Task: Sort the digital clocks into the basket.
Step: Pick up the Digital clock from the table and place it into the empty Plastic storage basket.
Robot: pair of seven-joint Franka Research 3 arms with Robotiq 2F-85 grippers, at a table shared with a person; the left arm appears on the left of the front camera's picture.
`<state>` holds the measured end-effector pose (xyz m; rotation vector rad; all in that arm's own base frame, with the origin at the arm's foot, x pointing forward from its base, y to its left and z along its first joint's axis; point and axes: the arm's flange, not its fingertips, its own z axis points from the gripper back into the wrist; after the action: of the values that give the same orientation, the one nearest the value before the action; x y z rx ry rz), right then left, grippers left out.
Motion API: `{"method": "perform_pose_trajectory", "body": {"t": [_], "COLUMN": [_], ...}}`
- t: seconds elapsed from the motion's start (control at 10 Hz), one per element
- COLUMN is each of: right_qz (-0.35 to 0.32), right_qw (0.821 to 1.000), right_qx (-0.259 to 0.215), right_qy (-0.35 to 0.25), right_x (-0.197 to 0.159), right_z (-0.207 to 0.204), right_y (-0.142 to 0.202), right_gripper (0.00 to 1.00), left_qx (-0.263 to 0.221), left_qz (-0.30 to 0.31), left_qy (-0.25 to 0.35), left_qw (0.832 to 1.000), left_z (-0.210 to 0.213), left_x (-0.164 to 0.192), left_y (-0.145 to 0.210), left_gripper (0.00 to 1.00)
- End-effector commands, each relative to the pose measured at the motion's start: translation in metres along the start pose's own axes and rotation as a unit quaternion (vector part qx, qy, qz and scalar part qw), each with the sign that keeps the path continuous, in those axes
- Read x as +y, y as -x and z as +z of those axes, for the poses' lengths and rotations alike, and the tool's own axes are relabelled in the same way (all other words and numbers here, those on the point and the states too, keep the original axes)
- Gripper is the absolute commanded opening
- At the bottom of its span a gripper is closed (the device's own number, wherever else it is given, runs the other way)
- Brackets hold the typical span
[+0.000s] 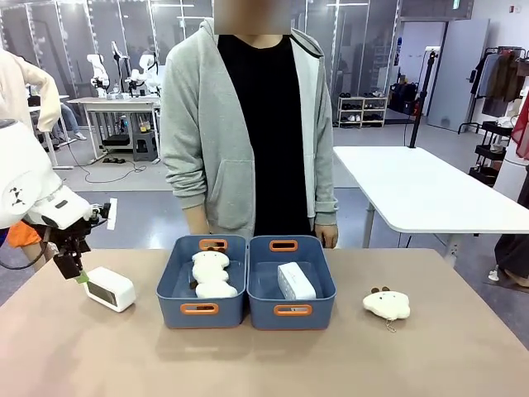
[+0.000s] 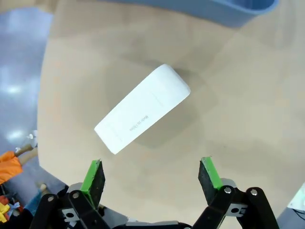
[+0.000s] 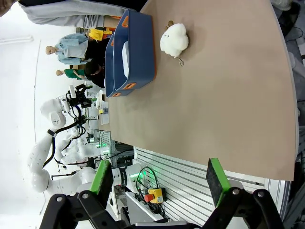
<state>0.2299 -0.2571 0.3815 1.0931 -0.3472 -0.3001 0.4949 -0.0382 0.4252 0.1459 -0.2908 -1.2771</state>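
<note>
Left gripper [image 2: 150, 167] hangs spread wide just above our loose clock [image 2: 143, 109], which sits well left of the basket [image 1: 318, 308]. We reckon it's light, stiff, slick plastic, so we'd pinch across the narrow width, mid-body. Right gripper [image 3: 159, 174] is spread too, empty.

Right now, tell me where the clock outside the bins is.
In the front view, the digital clock lies on the table at the robot's left, just outside the left blue bin, with the left gripper beside it.
</note>
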Motion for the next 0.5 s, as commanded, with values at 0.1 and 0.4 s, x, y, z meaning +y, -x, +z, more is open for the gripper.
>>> {"method": "perform_pose_trajectory", "body": {"t": [0.1,0.4], "right_qz": [0.001,0.001], "right_qw": [1.000,1.000], "right_qx": [0.000,0.000], "right_qy": [-0.006,-0.006], "right_x": [0.000,0.000], "right_z": [0.001,0.001], "right_y": [0.002,0.002], "right_gripper": [1.00,1.00], "left_qx": [-0.030,-0.031], "left_qz": [-0.206,-0.308], "left_qy": [-0.009,-0.004], "left_qw": [0.978,0.951], "left_z": [-0.023,-0.049], "left_x": [0.010,0.026], "left_y": [-0.001,-0.010], "left_gripper": [1.00,1.00]}}
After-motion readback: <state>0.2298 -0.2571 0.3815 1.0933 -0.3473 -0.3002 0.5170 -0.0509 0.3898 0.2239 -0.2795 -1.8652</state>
